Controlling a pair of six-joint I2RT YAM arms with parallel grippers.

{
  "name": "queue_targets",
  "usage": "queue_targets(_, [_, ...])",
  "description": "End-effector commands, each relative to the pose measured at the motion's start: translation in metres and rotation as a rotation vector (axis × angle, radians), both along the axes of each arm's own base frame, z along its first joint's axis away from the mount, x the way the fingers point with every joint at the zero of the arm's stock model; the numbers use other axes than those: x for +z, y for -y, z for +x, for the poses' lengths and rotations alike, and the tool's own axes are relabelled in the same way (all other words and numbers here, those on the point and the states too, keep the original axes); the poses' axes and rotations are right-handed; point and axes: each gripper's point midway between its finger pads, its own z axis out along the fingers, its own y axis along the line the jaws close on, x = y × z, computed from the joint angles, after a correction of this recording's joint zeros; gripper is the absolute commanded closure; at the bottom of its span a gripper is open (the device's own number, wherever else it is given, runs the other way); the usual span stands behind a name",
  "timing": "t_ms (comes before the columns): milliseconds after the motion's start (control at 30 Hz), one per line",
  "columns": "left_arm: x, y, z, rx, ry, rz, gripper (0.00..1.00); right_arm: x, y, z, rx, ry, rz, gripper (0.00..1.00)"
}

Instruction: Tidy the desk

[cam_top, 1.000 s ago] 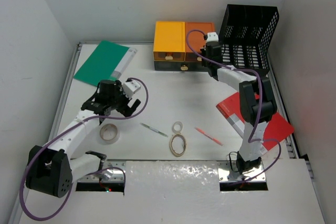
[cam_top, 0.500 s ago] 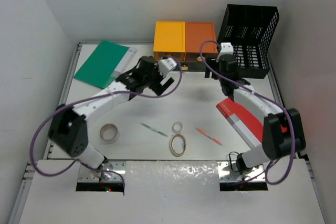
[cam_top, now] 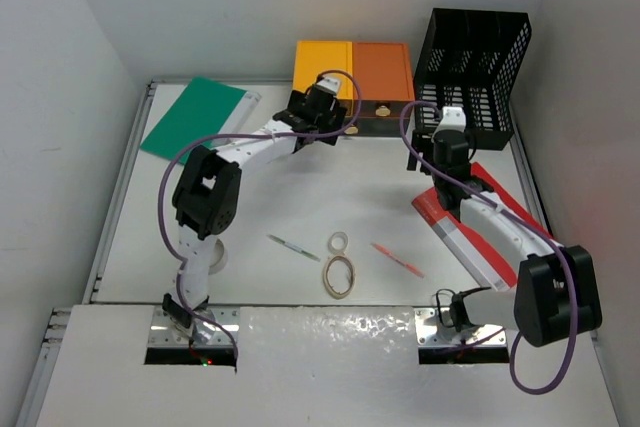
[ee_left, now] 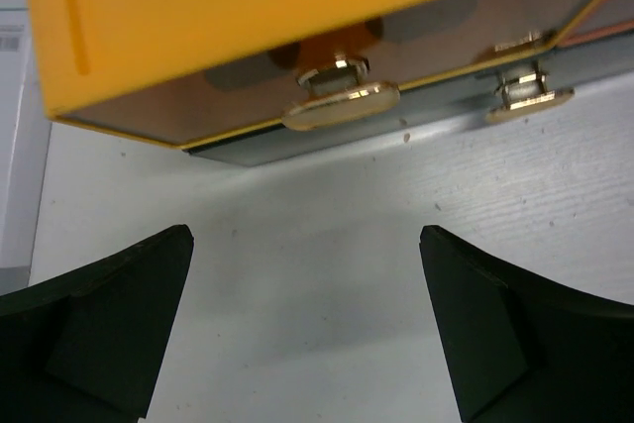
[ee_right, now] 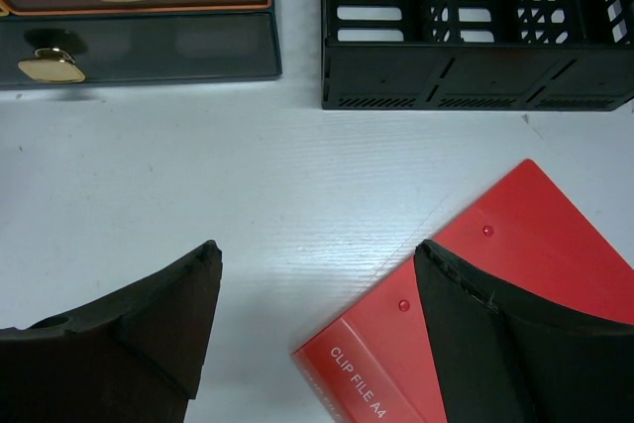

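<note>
Large flat white rectangular worktop (cam_top: 270,197) fills the top view, both arms reaching over it. Left gripper (ee_left: 305,237) at 12 o'clock: jaws spread wide, nothing held, facing the brass knob (ee_left: 340,96) on the yellow drawer box (cam_top: 322,69) without touching it. Orange drawer box (cam_top: 382,67) sits against the yellow one at its 3 o'clock. Right gripper (ee_right: 317,247) at 2 o'clock: jaws apart, empty, above bare worktop beside a corner of the red clip file (ee_right: 475,314). Black mesh plastic basket (cam_top: 475,52) at 1 o'clock. Green flat folder (cam_top: 195,119) at 10 o'clock. Green pen (cam_top: 293,246), orange pen (cam_top: 397,259) and two pale rings (cam_top: 339,252) near 6 o'clock.
</note>
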Motion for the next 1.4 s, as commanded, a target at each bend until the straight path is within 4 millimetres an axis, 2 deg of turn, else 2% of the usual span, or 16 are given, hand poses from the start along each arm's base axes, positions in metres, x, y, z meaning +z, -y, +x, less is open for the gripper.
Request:
queue_targets(0, [0.056,0.007,0.028,0.109,0.179,-0.141,0.03,0.010,0.003,0.002,-0.016,0.055,0.004,0.24])
queue_targets(100, [0.052,0.014,0.035,0.106,0.173,-0.148,0.03,0.005,0.005,0.002,-0.026,0.050,-0.002,0.24])
queue_targets(233, [0.036,0.012,0.045,0.139,0.173,-0.113,0.03,0.002,0.004,0.002,-0.018,0.044,-0.004,0.25])
queue_targets(433, [0.040,0.022,0.057,0.141,0.187,-0.146,0.05,0.002,0.006,0.000,-0.013,0.039,-0.021,0.26])
queue_targets(733, [0.050,0.024,0.072,0.184,0.238,-0.178,0.12,0.000,0.009,-0.005,-0.010,0.033,-0.042,0.28])
queue_targets(867, [0.044,0.032,0.072,0.164,0.213,-0.200,0.16,-0.005,0.009,-0.007,-0.009,0.026,-0.045,0.28])
queue_targets(1133, [0.036,0.034,0.073,0.160,0.196,-0.198,0.31,-0.005,0.009,-0.008,-0.006,0.025,-0.053,0.29])
queue_targets(1167, [0.035,0.034,0.073,0.158,0.193,-0.196,0.39,-0.004,0.009,-0.008,-0.006,0.026,-0.053,0.29])
queue_targets(1233, [0.035,0.035,0.073,0.151,0.190,-0.199,0.46,-0.003,0.010,-0.007,-0.005,0.029,-0.053,0.29])
queue_targets(1333, [0.033,0.035,0.071,0.149,0.182,-0.198,0.66,-0.004,0.009,-0.008,-0.004,0.029,-0.055,0.29])
queue_targets(1367, [0.033,0.036,0.070,0.147,0.179,-0.195,0.69,-0.004,0.010,-0.008,-0.005,0.029,-0.053,0.29])
